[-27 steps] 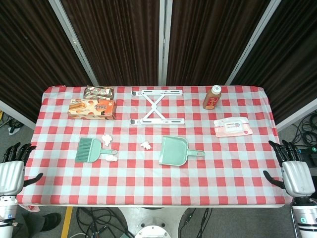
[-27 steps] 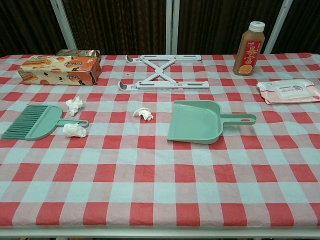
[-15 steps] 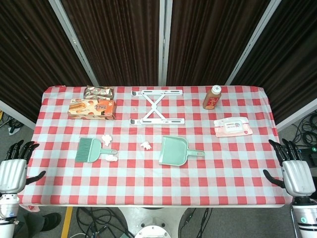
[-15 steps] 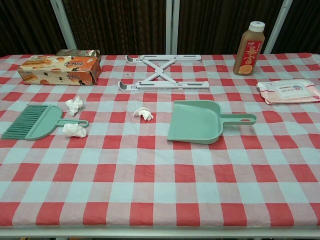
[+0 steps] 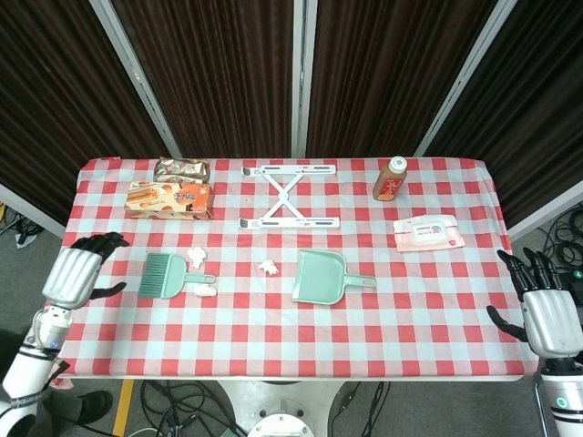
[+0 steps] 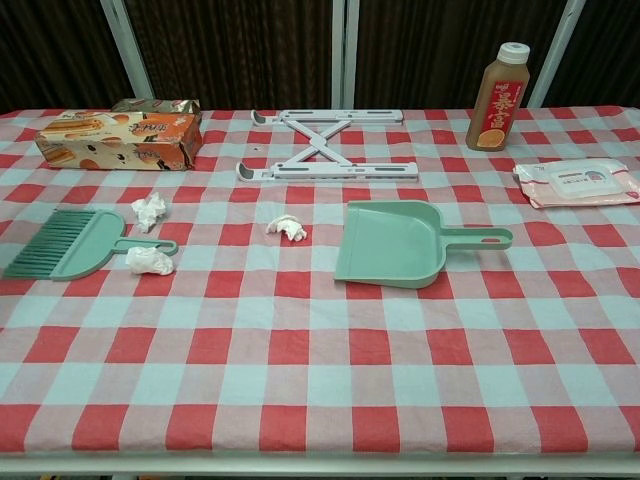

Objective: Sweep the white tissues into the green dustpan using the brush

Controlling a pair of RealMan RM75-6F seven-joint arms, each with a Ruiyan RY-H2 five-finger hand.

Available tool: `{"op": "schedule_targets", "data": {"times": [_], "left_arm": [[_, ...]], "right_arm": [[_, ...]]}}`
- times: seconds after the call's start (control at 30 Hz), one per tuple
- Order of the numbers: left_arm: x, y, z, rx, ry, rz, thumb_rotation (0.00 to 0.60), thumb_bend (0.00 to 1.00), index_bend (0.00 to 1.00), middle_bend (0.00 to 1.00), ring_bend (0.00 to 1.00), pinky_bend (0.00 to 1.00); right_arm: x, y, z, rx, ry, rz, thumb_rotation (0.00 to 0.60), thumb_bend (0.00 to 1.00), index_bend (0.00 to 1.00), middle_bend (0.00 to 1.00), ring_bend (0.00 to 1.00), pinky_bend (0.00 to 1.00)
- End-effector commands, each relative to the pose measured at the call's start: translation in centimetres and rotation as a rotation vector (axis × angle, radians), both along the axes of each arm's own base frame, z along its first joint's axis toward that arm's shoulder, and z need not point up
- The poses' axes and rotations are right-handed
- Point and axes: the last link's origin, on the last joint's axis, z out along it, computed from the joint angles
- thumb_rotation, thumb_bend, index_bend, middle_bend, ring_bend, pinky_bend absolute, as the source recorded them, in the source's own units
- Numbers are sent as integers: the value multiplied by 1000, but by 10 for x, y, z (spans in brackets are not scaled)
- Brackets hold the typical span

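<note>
A green brush (image 5: 162, 275) (image 6: 66, 245) lies left of centre on the checked cloth, its handle pointing right. Three crumpled white tissues lie near it: one (image 5: 196, 254) (image 6: 149, 211) above the handle, one (image 5: 205, 290) (image 6: 149, 261) below it, one (image 5: 267, 267) (image 6: 287, 228) between brush and dustpan. The green dustpan (image 5: 321, 277) (image 6: 393, 244) rests at centre with its handle to the right. My left hand (image 5: 76, 273) hovers over the table's left edge, left of the brush, fingers apart and empty. My right hand (image 5: 547, 314) hangs off the table's right edge, fingers spread, holding nothing. Neither hand shows in the chest view.
At the back stand a snack box (image 5: 169, 198) with a wrapped pack (image 5: 182, 168) behind it, a white folding stand (image 5: 289, 195), and a brown bottle (image 5: 391, 178). A wet-wipes pack (image 5: 428, 233) lies at the right.
My left hand has risen and moved right toward the brush, now over the table's left edge. The right hand has risen slightly. Nothing on the table has moved.
</note>
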Motion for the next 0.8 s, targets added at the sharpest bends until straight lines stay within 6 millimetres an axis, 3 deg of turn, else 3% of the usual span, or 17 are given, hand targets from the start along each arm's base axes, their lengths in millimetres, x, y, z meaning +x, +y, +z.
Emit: {"op": "schedule_targets", "data": {"times": [0.03,0.1,0.33,0.8], "left_arm": [[20,38,-20,-77,16,-29,600,155,442,389,584,768],[27,50,-30,-106,23,-33,600,182,463,420,646,848],[44,72,-71,-174,95,-49,600,195,511,503,778,938],[39,60,-127,-206,272,-70,600,196,511,506,794,942]], "right_arm": [[0,1,0,1,0,1,600,142,75,181,0,60],[-1,2,0,0,1,-1,600,142,75,181,0,60],[-5,4,2,-3,2,-20,600,141,75,182,0,69],[-7,4,-1,15,0,-41,600,141,75,184,0,86]]}}
